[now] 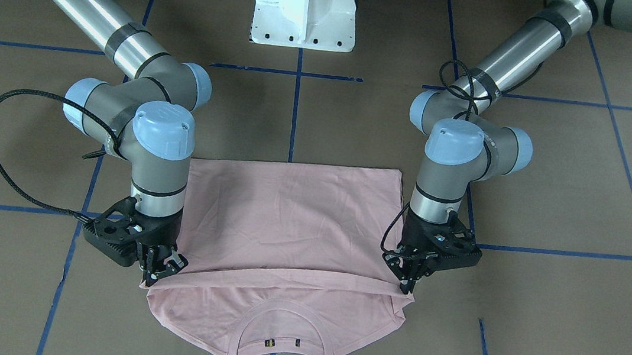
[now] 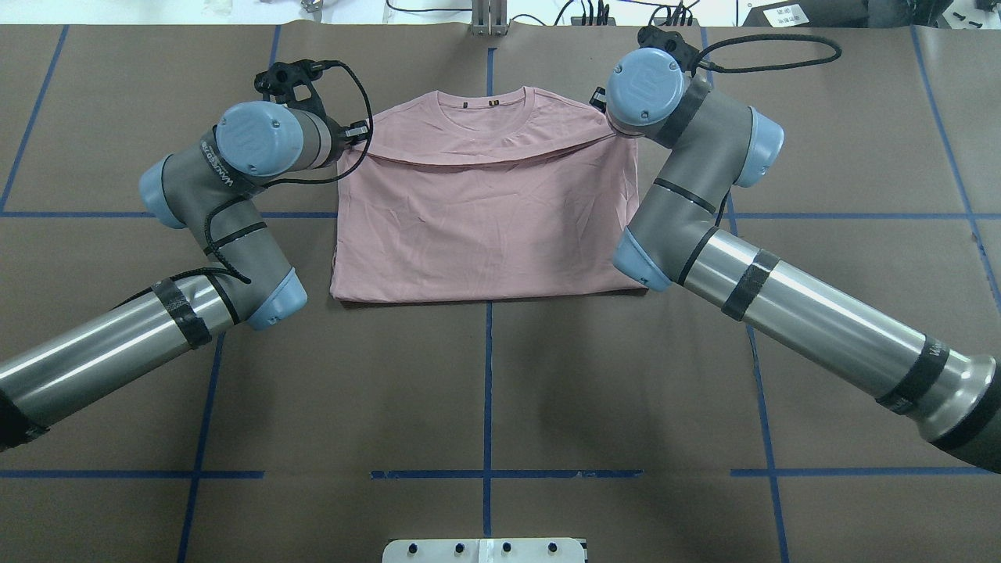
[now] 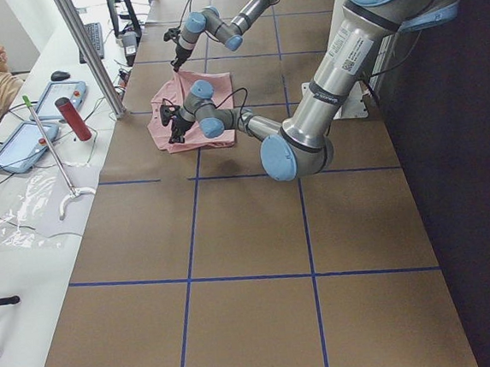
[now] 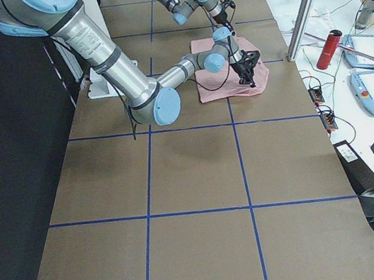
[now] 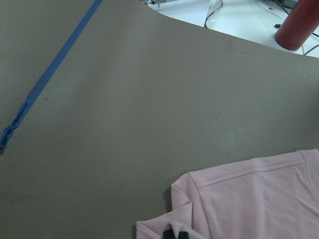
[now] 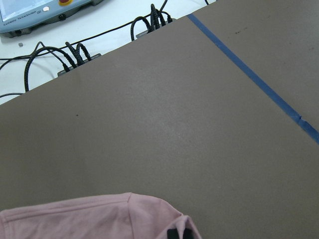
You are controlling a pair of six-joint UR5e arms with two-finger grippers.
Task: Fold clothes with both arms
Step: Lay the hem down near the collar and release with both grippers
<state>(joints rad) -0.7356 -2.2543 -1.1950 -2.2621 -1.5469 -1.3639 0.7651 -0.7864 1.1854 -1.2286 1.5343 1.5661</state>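
Soft cloth, matt paper
The T-shirt (image 1: 287, 222) is matt pink knit cloth, ribbed at its neck; the table (image 1: 541, 346) under it looks like dull brown paper; the left arm (image 1: 515, 51) and right arm (image 1: 85, 8) beside it show glossy metal tubes, smooth plastic caps

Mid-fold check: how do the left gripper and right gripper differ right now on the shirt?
The right gripper holds its corner of the T-shirt nearer the collar than the left gripper does, so the folded edge slants. In the wrist views, the cloth at the left gripper shows a creased tuck, while at the right gripper it rounds smoothly. Shared: each is shut on a corner of the folded-over layer, low over the table.
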